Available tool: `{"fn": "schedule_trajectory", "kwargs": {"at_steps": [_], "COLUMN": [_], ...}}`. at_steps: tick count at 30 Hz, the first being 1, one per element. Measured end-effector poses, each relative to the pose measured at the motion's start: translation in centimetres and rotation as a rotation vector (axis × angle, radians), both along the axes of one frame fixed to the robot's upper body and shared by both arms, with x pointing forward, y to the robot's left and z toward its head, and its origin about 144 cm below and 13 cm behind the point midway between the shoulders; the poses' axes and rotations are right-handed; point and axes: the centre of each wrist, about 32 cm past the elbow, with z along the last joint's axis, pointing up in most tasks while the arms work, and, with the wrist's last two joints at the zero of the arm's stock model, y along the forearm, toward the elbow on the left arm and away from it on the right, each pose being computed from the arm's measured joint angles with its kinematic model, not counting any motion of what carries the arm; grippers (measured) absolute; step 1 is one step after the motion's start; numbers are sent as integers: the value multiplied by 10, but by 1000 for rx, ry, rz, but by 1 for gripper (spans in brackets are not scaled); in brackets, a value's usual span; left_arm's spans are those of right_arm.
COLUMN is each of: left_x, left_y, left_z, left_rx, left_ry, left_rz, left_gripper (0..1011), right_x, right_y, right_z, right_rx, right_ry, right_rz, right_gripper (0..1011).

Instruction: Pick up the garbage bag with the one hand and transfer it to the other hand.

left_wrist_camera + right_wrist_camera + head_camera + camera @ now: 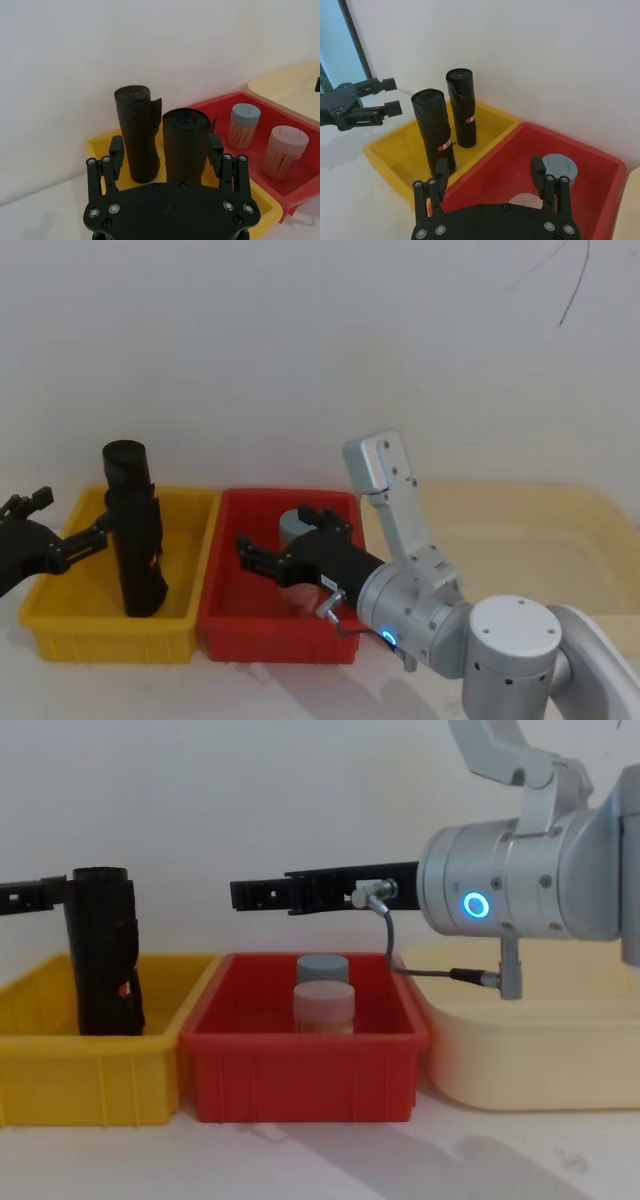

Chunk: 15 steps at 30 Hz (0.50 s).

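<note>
In the yellow bin (110,640) the garbage bag (432,130) stands upright, just in front of a second roll (461,107). The right gripper (240,895) hangs spread and empty, right of the bin. At the bin's left edge the left gripper (392,95) hovers, fingers apart, not touching. It should probably straddle the bag squarely at mid-height before closing, clear of the neighbour.
</note>
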Motion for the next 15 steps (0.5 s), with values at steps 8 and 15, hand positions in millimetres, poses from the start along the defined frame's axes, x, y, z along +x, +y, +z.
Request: {"fn": "schedule_trajectory", "kwargs": {"at_steps": [8,15], "left_x": [11,22], "left_y": [-1,-4], "left_z": [-8,-12], "left_rx": [-46,-71], "left_ry": [32,52], "left_rz": [-25,-63], "left_gripper": [1001,1001], "right_x": [5,9], "right_y": [3,5], "right_z": [1,0], "right_rx": [-8,-11], "right_ry": [9,16], "right_rz": [10,15], "right_gripper": [1002,1002]}}
